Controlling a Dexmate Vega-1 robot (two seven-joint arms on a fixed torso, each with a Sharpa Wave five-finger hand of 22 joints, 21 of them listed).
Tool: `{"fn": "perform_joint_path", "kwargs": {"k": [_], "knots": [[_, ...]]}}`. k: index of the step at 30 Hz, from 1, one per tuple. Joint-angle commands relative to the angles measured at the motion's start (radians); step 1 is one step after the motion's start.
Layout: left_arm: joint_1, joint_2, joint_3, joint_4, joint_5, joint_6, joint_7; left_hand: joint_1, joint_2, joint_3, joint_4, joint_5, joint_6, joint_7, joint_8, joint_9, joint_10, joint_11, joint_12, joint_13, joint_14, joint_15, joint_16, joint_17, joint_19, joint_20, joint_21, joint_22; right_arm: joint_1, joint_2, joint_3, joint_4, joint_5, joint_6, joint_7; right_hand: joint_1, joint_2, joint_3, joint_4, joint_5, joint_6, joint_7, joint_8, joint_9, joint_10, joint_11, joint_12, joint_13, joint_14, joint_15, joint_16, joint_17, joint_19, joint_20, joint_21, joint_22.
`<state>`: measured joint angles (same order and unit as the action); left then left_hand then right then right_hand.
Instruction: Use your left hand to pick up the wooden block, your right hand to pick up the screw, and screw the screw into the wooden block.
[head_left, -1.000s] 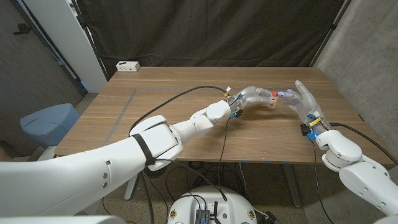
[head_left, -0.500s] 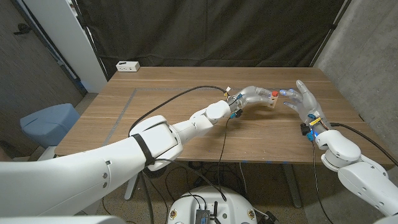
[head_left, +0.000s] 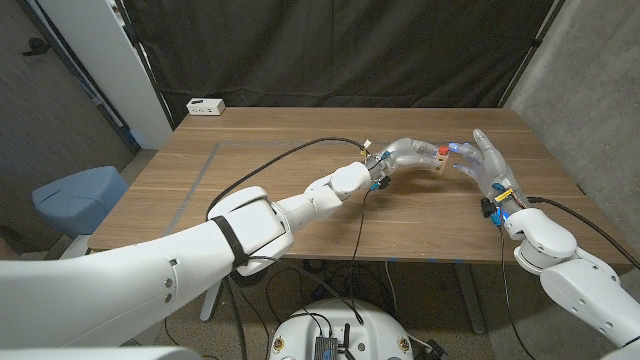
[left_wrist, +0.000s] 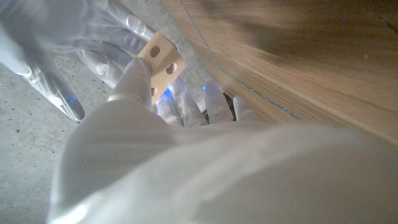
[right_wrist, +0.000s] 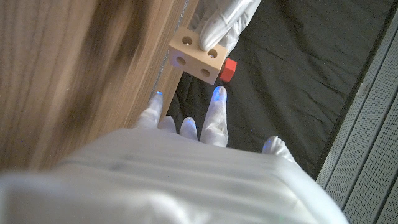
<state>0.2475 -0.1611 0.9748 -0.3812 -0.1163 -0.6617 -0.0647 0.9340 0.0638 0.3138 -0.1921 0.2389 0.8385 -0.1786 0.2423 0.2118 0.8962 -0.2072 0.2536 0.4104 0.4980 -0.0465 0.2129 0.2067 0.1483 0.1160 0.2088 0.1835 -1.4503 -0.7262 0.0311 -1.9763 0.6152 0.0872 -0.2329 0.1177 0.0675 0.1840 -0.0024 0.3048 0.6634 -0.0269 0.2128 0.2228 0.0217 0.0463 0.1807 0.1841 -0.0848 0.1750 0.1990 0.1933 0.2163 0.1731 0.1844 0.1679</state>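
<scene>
My left hand (head_left: 408, 153) holds the small wooden block (head_left: 437, 166) well above the table, right of centre. The block (left_wrist: 163, 59) is pale, with round holes in its faces, and is pinched between my left hand's fingers (left_wrist: 134, 78). A red screw (head_left: 441, 152) sticks out of the block's top; its red head (right_wrist: 229, 70) shows beside the block (right_wrist: 198, 57). My right hand (head_left: 482, 160) stands just right of the block, fingers spread, one blue-lit fingertip (right_wrist: 217, 94) close to the screw head. Nothing is gripped in it.
A white power strip (head_left: 205, 105) lies at the table's back left corner. A black cable (head_left: 300, 150) runs over the wooden table (head_left: 250, 160) along my left arm. A blue chair (head_left: 78, 195) stands off the table's left side. A black curtain hangs behind.
My right hand has shifted slightly left, closer to the block and screw. My left hand and the block have barely moved.
</scene>
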Motion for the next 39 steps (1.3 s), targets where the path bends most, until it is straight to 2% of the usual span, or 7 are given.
{"fn": "perform_joint_path", "kwargs": {"k": [1, 18, 30, 39], "knots": [[0.005, 0.003, -0.001, -0.005, 0.011, -0.021, 0.008, -0.006, 0.033, 0.041, 0.038, 0.005, 0.104, 0.035, 0.011, 0.002, 0.010, -0.003, 0.022, 0.170, 0.006, -0.057, 0.000, 0.002, 0.003, -0.007, 0.001, 0.002, 0.014, -0.010, -0.010, 0.017, 0.015, 0.011, 0.028, 0.006, -0.001, 0.002, -0.004, 0.003, -0.014, 0.002, -0.005, 0.000, -0.014, 0.000, -0.002, 0.001, -0.011, 0.004, -0.006, 0.002, -0.009, -0.007, -0.006, 0.001], [0.006, 0.001, -0.004, -0.005, 0.013, -0.020, 0.004, -0.006, 0.032, 0.042, 0.038, 0.005, 0.106, 0.035, 0.012, 0.002, 0.011, -0.003, 0.022, 0.169, 0.007, -0.057, 0.000, 0.002, 0.003, -0.006, 0.001, 0.002, 0.032, -0.026, -0.022, 0.034, 0.029, 0.022, 0.055, -0.004, -0.005, -0.005, -0.001, 0.002, -0.037, -0.015, -0.013, -0.005, -0.040, -0.001, -0.001, 0.001, -0.032, 0.004, -0.008, 0.004, -0.034, 0.010, -0.007, 0.001], [0.006, 0.000, -0.005, -0.004, 0.010, -0.015, 0.000, -0.007, 0.034, 0.042, 0.039, 0.005, 0.103, 0.035, 0.011, 0.002, 0.010, -0.002, 0.022, 0.169, 0.005, -0.056, 0.000, 0.003, 0.003, -0.005, 0.001, 0.002, 0.033, -0.033, -0.026, 0.030, 0.030, 0.018, 0.048, -0.009, -0.005, -0.008, 0.002, 0.002, 0.022, -0.009, 0.009, -0.008, -0.039, -0.011, 0.005, 0.001, -0.035, 0.002, -0.005, 0.005, -0.038, 0.013, -0.002, 0.001], [0.008, 0.002, -0.006, -0.005, 0.009, -0.018, -0.003, -0.008, 0.034, 0.043, 0.040, 0.005, 0.103, 0.035, 0.011, 0.002, 0.012, -0.001, 0.022, 0.169, 0.005, -0.056, -0.001, 0.002, 0.002, -0.005, 0.001, 0.002, 0.028, -0.033, -0.026, 0.026, 0.031, 0.020, 0.045, -0.009, -0.004, -0.009, 0.002, 0.003, 0.044, -0.002, 0.017, -0.009, -0.035, -0.011, 0.008, 0.000, -0.036, 0.001, -0.004, 0.005, -0.037, 0.017, -0.001, 0.001]]}}
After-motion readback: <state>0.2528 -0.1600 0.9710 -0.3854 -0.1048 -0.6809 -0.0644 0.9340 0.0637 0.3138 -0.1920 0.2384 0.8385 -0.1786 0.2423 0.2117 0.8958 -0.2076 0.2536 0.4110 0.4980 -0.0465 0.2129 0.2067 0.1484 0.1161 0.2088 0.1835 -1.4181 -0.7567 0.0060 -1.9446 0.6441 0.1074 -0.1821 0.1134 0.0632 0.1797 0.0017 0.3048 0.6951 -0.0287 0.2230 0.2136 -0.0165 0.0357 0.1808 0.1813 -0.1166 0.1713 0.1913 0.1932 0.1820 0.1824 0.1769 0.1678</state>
